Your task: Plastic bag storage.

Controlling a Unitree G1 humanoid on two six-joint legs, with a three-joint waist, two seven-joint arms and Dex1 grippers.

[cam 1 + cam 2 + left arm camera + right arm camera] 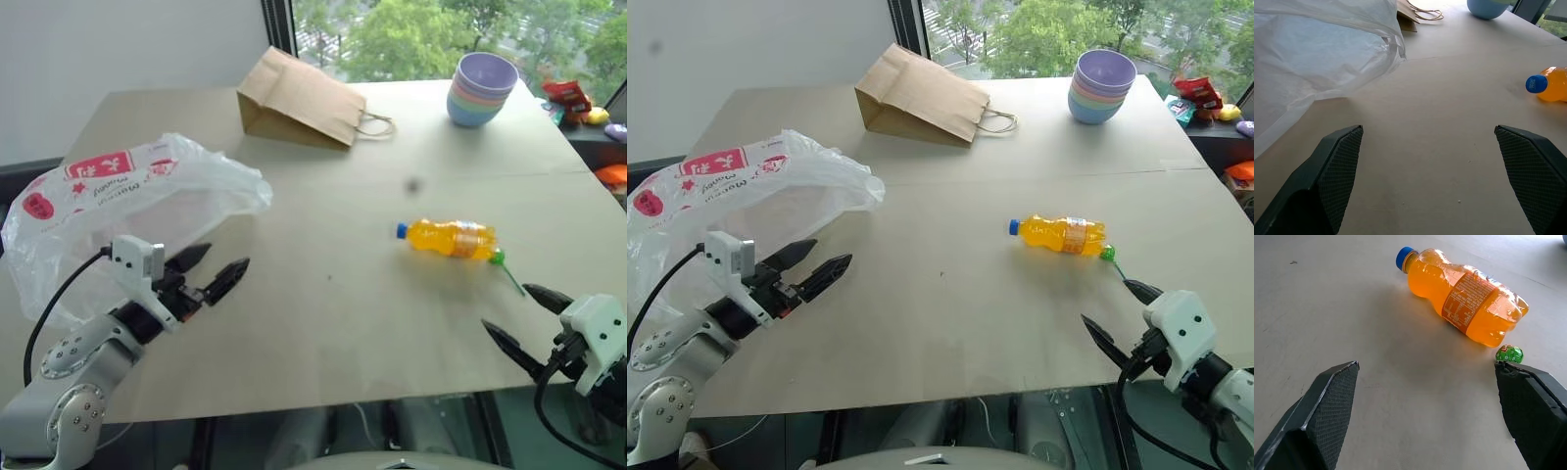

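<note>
The bag (pixel 118 211), at the bench's (pixel 323 294) left, bears red labels with unreadable writing; the bottle's (pixel 451 238) orange label is illegible. Both end effectors, left (pixel 211 274) and right (pixel 529 318), gape empty.

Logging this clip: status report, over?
Both end effectors open, empty: left, right. Crinkly translucent white plastic bag lies loose beside left. Nothing between them.
</note>
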